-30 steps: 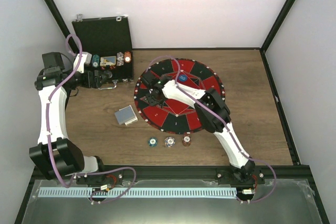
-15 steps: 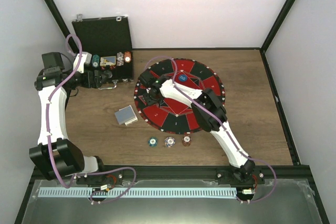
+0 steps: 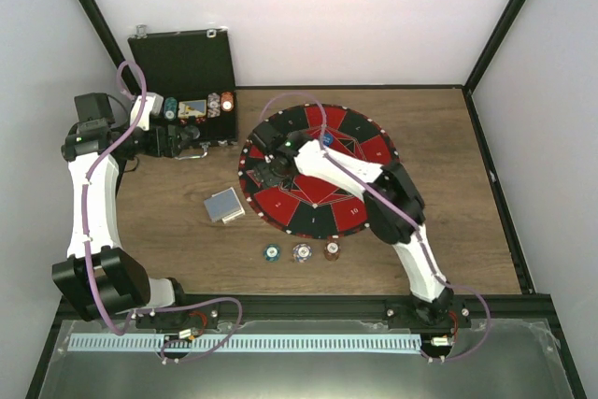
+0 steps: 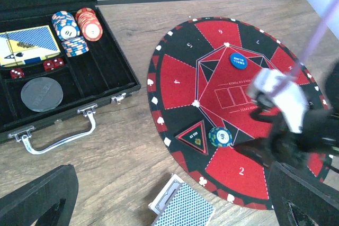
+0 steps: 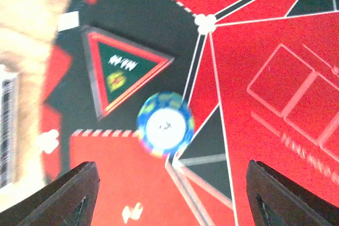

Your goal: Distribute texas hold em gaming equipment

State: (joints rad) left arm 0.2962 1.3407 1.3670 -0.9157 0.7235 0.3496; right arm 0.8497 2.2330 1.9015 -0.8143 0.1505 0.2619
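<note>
My right gripper hangs open just above the left part of the round red-and-black mat. A blue-and-green poker chip lies flat on the mat ahead of its fingers, free of them, beside a green triangle mark. The left wrist view shows that chip next to the right arm. A blue marker disc rests about halfway from the mat's centre to its back edge. A deck of blue-backed cards lies on the wood left of the mat. My left gripper stands open and empty by the black case.
Three chips sit in a row on the wood in front of the mat. The open case holds chip stacks, a card deck, red dice and a grey disc. Its metal handle faces the table.
My right gripper has opened and let go of the blue-and-green chip, which now lies on the mat. The right arm's elbow has swung to the right. The left arm has not moved.
</note>
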